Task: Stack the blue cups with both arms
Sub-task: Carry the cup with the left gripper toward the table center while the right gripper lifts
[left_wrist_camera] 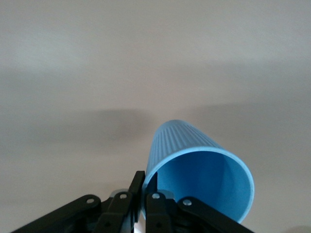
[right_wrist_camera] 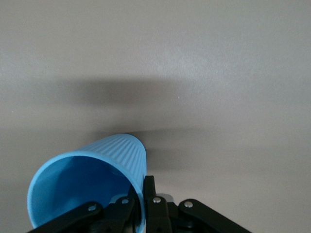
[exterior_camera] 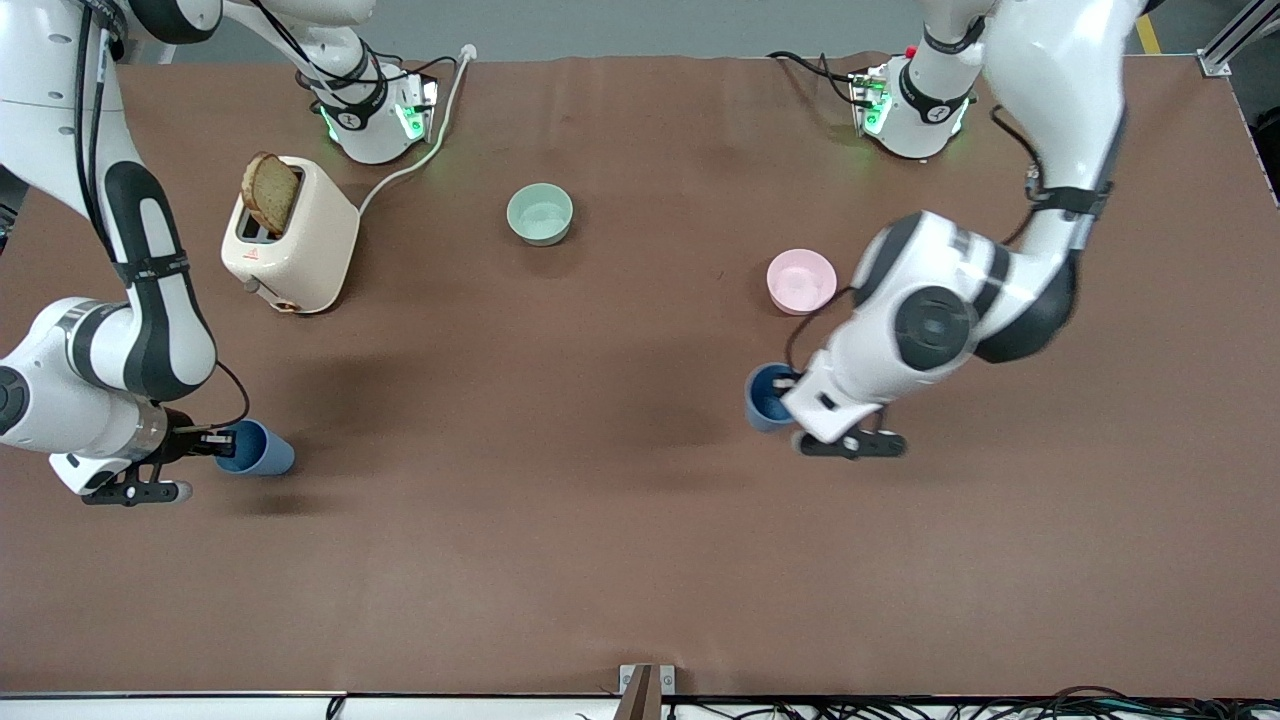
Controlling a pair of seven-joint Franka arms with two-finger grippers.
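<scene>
Left claw (left_wrist_camera: 144, 204): clamped on the rim wall of one blue cup (left_wrist_camera: 199, 170), one finger in, one out; right of centre in the front view.
Right claw (right_wrist_camera: 146, 206): pinching the other blue cup (right_wrist_camera: 87, 184) by its rim, at the lower left of the front view.
Cups: both lifted over the brown table (exterior_camera: 620, 520), well apart.
Risk: thin rim grips, so a cup could swivel or slip when we meet; tilted mouths would jam instead of nesting.

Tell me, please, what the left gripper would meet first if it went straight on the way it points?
Apparently just the table: the left gripper, shut on its cup, faces bare tabletop.
</scene>
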